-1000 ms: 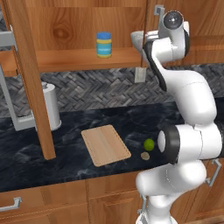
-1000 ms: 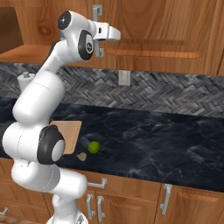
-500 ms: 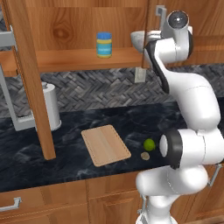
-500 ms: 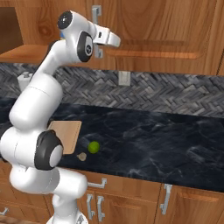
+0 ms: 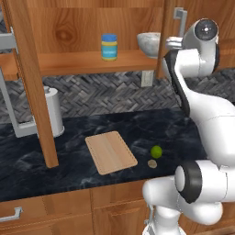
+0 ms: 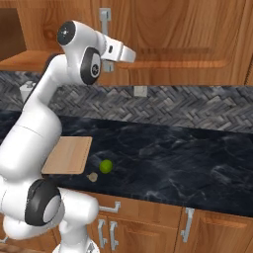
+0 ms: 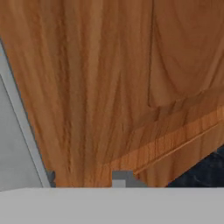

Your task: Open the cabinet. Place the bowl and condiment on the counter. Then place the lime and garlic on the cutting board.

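Note:
The cabinet's left door (image 5: 27, 82) stands open, its right door (image 6: 173, 29) fills the hand view as close-up wood. On the shelf stand the condiment (image 5: 109, 47) and the bowl (image 5: 149, 43). My gripper (image 6: 129, 54) is up against the right door beside its grey bar handle (image 6: 105, 29). In the hand view the gripper (image 7: 87, 178) has its tips apart with only wood between them, and the handle (image 7: 22, 122) runs to their left. The lime (image 5: 156, 151) and garlic (image 5: 152, 163) lie on the counter (image 5: 137, 124), just right of the cutting board (image 5: 110, 152).
A white paper-towel roll (image 5: 53, 112) stands at the counter's left, behind the open door's edge. A wall outlet (image 6: 141, 91) sits on the herringbone backsplash. Lower cabinet doors with handles (image 6: 187, 225) run under the counter.
My hand has dropped a little and shifted right with the right door as it opens. In the left base view more of the bowl shows.

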Robot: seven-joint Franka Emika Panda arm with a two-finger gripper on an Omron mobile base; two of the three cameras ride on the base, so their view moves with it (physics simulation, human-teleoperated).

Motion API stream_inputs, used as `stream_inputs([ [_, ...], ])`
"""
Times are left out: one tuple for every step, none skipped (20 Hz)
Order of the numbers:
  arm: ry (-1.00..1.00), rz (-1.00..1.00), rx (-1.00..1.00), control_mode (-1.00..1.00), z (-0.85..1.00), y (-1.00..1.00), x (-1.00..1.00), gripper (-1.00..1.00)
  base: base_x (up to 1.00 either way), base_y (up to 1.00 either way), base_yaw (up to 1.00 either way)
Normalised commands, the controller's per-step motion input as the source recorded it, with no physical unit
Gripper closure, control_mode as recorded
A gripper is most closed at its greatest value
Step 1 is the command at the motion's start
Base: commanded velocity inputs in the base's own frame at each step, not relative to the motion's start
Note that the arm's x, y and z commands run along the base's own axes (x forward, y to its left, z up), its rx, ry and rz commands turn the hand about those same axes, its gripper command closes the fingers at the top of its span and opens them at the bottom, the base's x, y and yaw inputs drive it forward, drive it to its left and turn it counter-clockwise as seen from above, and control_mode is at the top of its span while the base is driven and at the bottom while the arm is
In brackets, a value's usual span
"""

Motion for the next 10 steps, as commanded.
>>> stream_inputs([
  [-0.07,0.00,0.00,-1.00,-0.89,-1.00,-0.63,1.00,0.00,0.00,0.00],
  [-0.07,0.00,0.00,-1.00,-0.89,-1.00,-0.61,1.00,0.00,0.00,0.00],
  [-0.07,0.00,0.00,-1.00,-0.91,-1.00,-0.62,1.00,0.00,0.00,0.00],
  [-0.07,0.00,0.00,-1.00,-0.94,-1.00,-0.58,1.00,0.00,0.00,0.00],
  [-0.07,0.00,0.00,-1.00,-0.93,-1.00,-0.54,1.00,0.00,0.00,0.00],
  [-0.06,0.00,0.01,-1.00,-0.94,-1.00,-0.51,1.00,0.00,0.00,0.00],
  [-0.06,0.00,0.01,-1.00,-0.94,-1.00,-0.51,1.00,0.00,0.00,0.00],
  [-0.05,0.00,0.01,-1.00,-0.93,-1.00,-0.49,1.00,0.00,0.00,0.00],
  [-0.04,0.00,0.03,-1.00,-0.89,-1.00,-0.47,1.00,0.00,0.00,0.00],
  [-0.03,0.00,0.03,-1.00,-0.86,-1.00,-0.38,1.00,0.00,0.00,0.00],
])
